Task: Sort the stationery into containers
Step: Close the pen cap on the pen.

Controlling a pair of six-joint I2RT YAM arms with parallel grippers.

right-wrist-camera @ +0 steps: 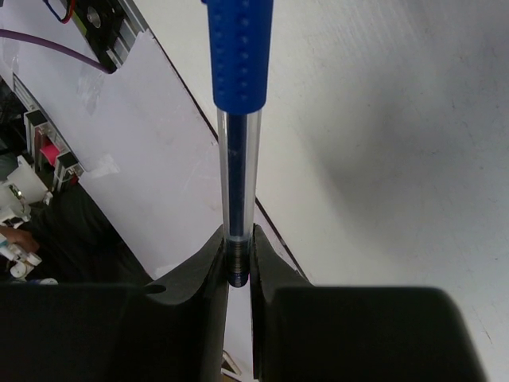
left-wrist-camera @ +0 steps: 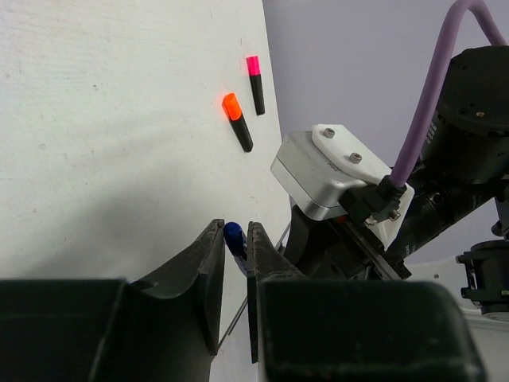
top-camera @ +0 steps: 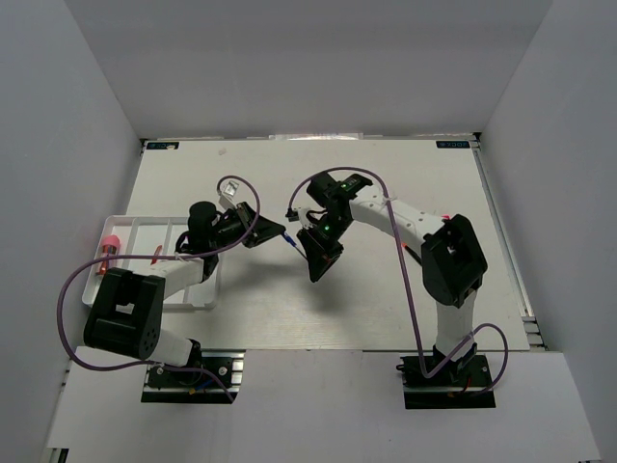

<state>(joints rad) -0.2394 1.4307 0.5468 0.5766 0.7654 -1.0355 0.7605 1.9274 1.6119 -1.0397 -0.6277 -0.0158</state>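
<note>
The tray [top-camera: 145, 218] is the big thing here: a shallow white plastic one split into long slots, sitting on the left side of the table [top-camera: 386, 164] with the left arm's base links partly covering it. There's a pink-capped tube [top-camera: 108, 247] lying in its leftmost slot, plus a bit of red further in that I can't really make out. The pen [right-wrist-camera: 237, 143] is up off the table around the middle, strung between the two arms. It has a clear barrel with dark ink showing through and a chunky blue rubber grip with little dimples. Then there are two short black highlighters lying loose on the white tabletop close to each other, out near its edge. One has an orange cap [left-wrist-camera: 237, 121] and one a pink cap [left-wrist-camera: 255, 83], and they aren't touching. Now the grabby bits. The right gripper [right-wrist-camera: 237, 243] has its fingers squeezed in tight on the clear end of the pen, with just the barrel filling the gap. The left gripper [left-wrist-camera: 235, 231] is nearly closed too, with the pen's blue end wedged between its two black fingertips. So both are pinching the same pen, one at each end, and their tips nearly meet in the overhead view.
</note>
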